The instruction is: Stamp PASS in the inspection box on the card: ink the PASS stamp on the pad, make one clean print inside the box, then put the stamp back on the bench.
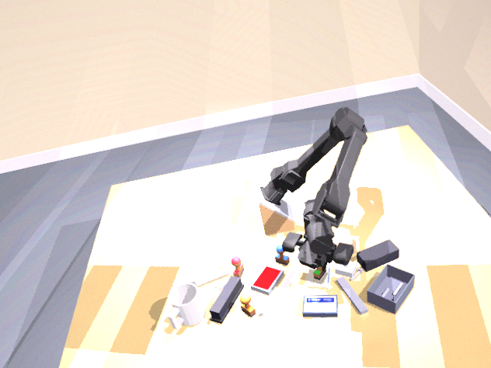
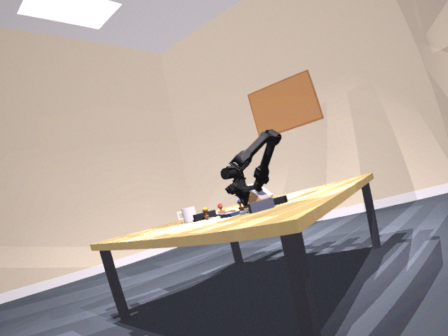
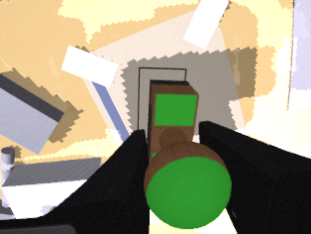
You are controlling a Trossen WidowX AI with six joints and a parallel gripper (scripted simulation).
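Note:
The stamp with a green-topped knob and brown wooden base [image 3: 188, 190] [image 1: 318, 274] is between the fingers of my gripper [image 3: 172, 135] [image 1: 319, 264], which is shut on it. It stands upright over the pale card [image 3: 213, 64]. The black-outlined box [image 3: 162, 68] shows around the far end of its base; the near part of the box is hidden. Whether the base touches the card cannot be told, and no print is visible. The open red ink pad [image 1: 267, 279] lies left of the gripper in the top view. A blue-and-white case marked STAMP PAD [image 1: 319, 306] lies nearer the camera.
Blue [image 1: 280, 255], pink [image 1: 236, 267] and yellow [image 1: 247, 305] knob stamps stand on the left, with a black stapler [image 1: 227, 300] and white mug [image 1: 189, 304]. On the right are a grey tray [image 1: 381, 300], dark block [image 1: 377, 255] and grey bar [image 1: 352, 296]. White blocks [image 3: 89, 65] [image 3: 205, 24] border the card.

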